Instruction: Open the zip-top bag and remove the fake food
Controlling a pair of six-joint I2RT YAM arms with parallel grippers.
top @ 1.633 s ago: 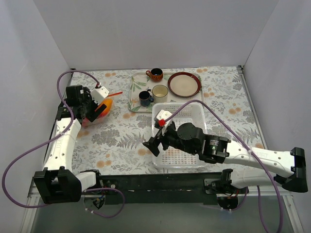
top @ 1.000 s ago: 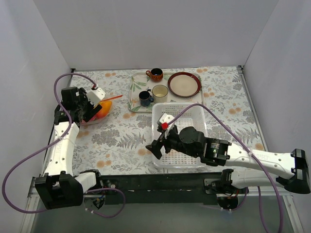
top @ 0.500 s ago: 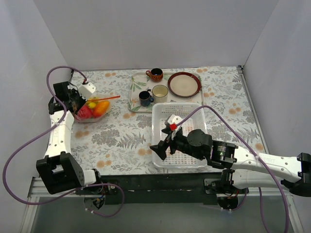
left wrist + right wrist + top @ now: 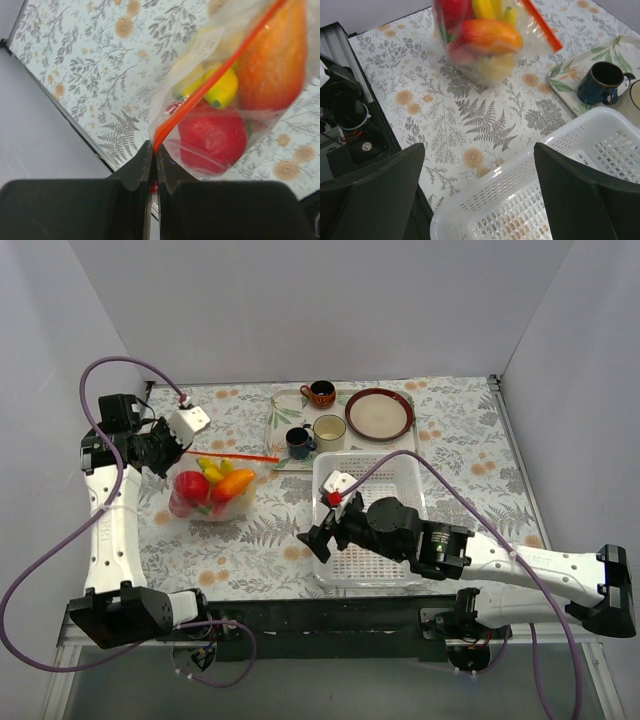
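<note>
Top view: left tool (image 4: 172,449) pinching zip-top bag (image 4: 205,502) by zip strip (image 4: 235,454) end, over worktop (image 4: 450,475) left side; right tool (image 4: 318,537) over basket's left edge.
Left wrist: jaws pressed together on strip; fake food (image 4: 212,135) all inside.
Right wrist: tool spread, empty.
Zip prob. unopened, nothing out yet.

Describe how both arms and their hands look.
Both arms, left arm and right arm, have white links and black joint housings. A purple cable loops along each. A white box sits at each wrist; the right's carries a red mark. The left hand and right hand are black, with wedge-shaped fingers.
</note>
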